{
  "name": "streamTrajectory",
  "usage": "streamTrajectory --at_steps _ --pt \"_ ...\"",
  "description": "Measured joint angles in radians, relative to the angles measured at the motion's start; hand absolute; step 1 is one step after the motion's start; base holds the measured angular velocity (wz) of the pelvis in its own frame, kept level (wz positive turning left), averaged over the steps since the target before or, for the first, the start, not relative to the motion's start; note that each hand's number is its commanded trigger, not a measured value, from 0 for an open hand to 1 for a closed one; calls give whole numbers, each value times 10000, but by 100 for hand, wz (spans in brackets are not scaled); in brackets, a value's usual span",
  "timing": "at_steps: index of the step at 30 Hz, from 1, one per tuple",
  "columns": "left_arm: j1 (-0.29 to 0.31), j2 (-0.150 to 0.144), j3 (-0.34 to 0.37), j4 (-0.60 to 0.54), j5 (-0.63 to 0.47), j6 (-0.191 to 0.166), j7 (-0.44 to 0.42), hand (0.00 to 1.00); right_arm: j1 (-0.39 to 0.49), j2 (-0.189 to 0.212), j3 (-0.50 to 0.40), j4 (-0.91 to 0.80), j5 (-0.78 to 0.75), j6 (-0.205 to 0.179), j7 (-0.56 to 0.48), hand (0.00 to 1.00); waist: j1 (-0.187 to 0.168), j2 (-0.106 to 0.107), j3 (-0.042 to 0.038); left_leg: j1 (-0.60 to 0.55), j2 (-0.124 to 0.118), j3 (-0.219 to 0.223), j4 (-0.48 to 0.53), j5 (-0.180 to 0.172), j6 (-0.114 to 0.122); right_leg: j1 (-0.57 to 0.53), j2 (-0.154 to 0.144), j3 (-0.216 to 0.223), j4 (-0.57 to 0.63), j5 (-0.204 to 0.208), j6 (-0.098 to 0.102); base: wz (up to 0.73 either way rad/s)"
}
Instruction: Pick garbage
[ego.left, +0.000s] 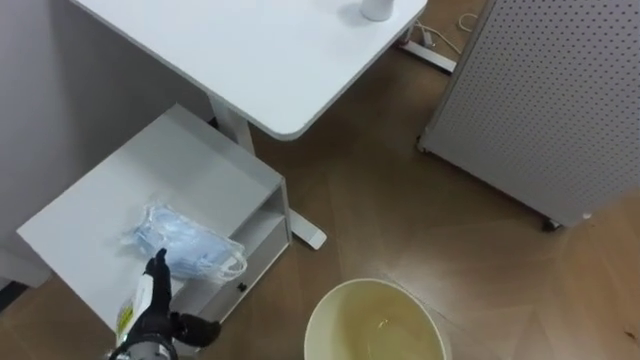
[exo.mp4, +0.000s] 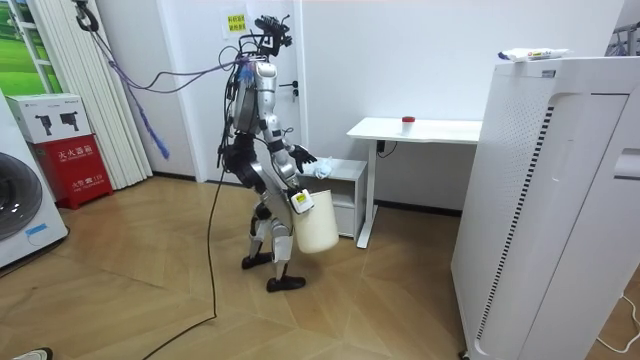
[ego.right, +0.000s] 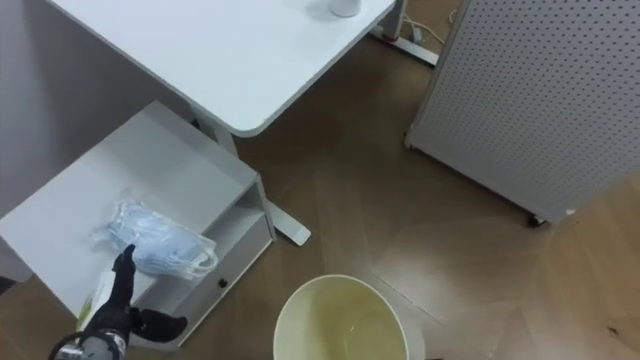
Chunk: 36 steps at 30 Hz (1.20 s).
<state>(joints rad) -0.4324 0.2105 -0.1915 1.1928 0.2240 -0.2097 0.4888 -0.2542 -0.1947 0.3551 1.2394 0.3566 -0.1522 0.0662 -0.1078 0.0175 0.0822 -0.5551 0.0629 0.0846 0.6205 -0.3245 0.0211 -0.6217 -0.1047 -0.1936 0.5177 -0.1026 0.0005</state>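
One heap of pale blue face masks lies on the low surface, near its front edge; they overlap too much for me to count them. One cream bucket hangs in front of the robot's legs, open and with nothing in it that I can make out. The left hand is reaching over the low surface, its fingers stretched straight with the tip at the near edge of the masks and the thumb stuck out sideways, pinching nothing. The right hand is down at the bucket's rim, and I cannot tell how it holds.

There are two white surfaces: the low one, with one open shelf under its top, and a high surface just beside it with one small white object at its far edge. The robot stands bent before them on a wooden floor. One perforated white panel stands to its right. Across the room are one washing machine and one red box.
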Motion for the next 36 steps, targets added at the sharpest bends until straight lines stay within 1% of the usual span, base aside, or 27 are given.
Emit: streamTrajectory --at_steps 3,5,7,11,13,17,18,19,22,27,29,32,36 --pt "-107 51 -302 46 448 2 269 0 -2 -17 228 -123 327 3 -4 100 -29 -30 5 -122 -3 16 61 0 -1 -145 -7 37 88 -10 -22 0" --pt "-120 129 -535 63 558 2 333 0 1 -52 398 -245 414 -1 2 100 -117 -36 8 -214 -15 24 139 -2 -1 -257 -30 50 205 -53 -53 2" --pt "-198 346 -649 75 882 42 545 0 3 -74 543 -503 618 -4 23 100 -352 -56 12 -510 -36 -17 297 -8 -7 -525 -111 -12 392 -136 -98 9" --pt "-375 513 -891 117 1055 139 697 0 12 -100 575 -679 1023 -5 29 100 -512 -57 19 -796 -58 15 494 -9 -7 -877 -175 0 680 -205 -122 1" --pt "-557 517 -926 159 1332 203 752 0 65 -151 659 -825 1284 -4 23 100 -525 -55 21 -927 -15 17 690 -102 -36 -1011 -175 3 876 -307 -162 0" --pt "-592 513 -1080 120 1692 210 936 0 195 -269 758 -1185 1510 -16 11 100 -520 -48 24 -1134 44 45 876 -170 -85 -1257 -172 10 1119 -411 -230 0" --pt "-592 517 -1077 121 1813 222 984 0 200 -272 778 -1199 1573 -52 14 100 -521 -48 24 -1232 122 44 1006 -217 -119 -1326 -150 -22 1197 -449 -283 0" --pt "-591 492 -1084 122 1868 222 985 0 221 -282 833 -1195 1665 -86 6 100 -527 -49 24 -1292 132 37 1104 -256 -150 -1346 -134 -83 1271 -504 -323 4" --pt "-596 477 -1091 124 2211 225 1173 0 244 -282 871 -1182 1809 -107 -13 100 -536 -48 24 -1303 173 9 1216 -306 -207 -1357 -104 -102 1419 -604 -361 5" --pt "-603 451 -1092 -40 2608 224 1646 0 263 -271 938 -1180 1857 -211 -90 100 -542 -48 23 -1305 179 -17 1249 -326 -220 -1361 -152 -136 1438 -649 -380 1" --pt "-603 410 -1097 -118 2722 223 1900 0 264 -258 959 -1172 1860 -228 -113 100 -543 -49 23 -1307 166 -17 1247 -326 -219 -1359 -135 -134 1419 -648 -378 0" --pt "-619 426 -1092 -177 2886 218 2174 0 264 -259 961 -1172 1858 -227 -105 100 -541 -51 22 -1318 162 -16 1239 -326 -218 -1360 -136 -133 1392 -640 -367 0" --pt "-693 474 -1479 -173 2915 220 2445 0 263 -261 966 -1174 1852 -226 -103 100 -560 -52 21 -1310 136 -11 1210 -324 -212 -1362 -154 -126 1432 -638 -360 0"
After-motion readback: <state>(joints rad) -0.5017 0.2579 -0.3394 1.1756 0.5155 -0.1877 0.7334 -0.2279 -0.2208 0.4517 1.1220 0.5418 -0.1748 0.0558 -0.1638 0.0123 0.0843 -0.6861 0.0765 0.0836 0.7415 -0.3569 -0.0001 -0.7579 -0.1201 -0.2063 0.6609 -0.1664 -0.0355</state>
